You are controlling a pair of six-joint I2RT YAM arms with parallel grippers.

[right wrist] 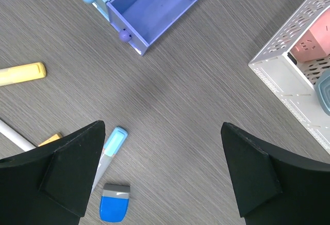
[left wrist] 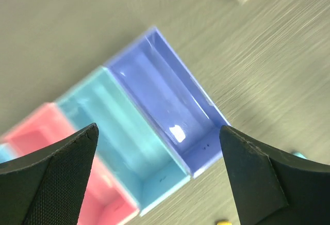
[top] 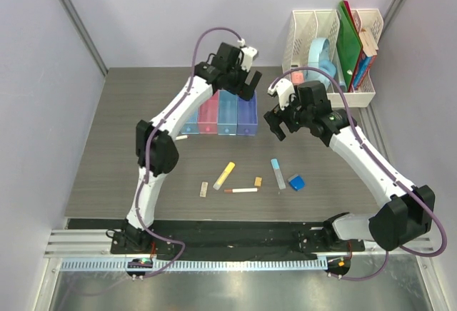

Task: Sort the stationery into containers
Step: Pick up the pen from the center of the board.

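Note:
The four joined bins [top: 218, 113] stand mid-table: light blue, pink [top: 208, 115], light blue, purple-blue [top: 247, 115]. My left gripper [top: 246, 88] hovers open and empty above their far right end. In the left wrist view [left wrist: 158, 129] the purple-blue bin [left wrist: 165, 96], a light blue bin [left wrist: 126, 137] and the pink bin [left wrist: 41, 132] lie below, all empty. My right gripper [top: 272, 109] is open and empty right of the bins. The yellow marker [top: 224, 175], white pen [top: 241, 190], pale blue stick [top: 278, 173], blue wedge [top: 296, 182], orange block [top: 258, 181] and beige block [top: 203, 189] lie on the table.
The white mesh rack [top: 332, 54] with green folders and books stands at the back right. The right wrist view [right wrist: 163, 126] shows the stick [right wrist: 111, 145], the wedge [right wrist: 114, 209], the marker [right wrist: 20, 74] and the rack's corner [right wrist: 289, 75]. A small white piece [top: 181, 138] lies just in front of the bins' front left corner.

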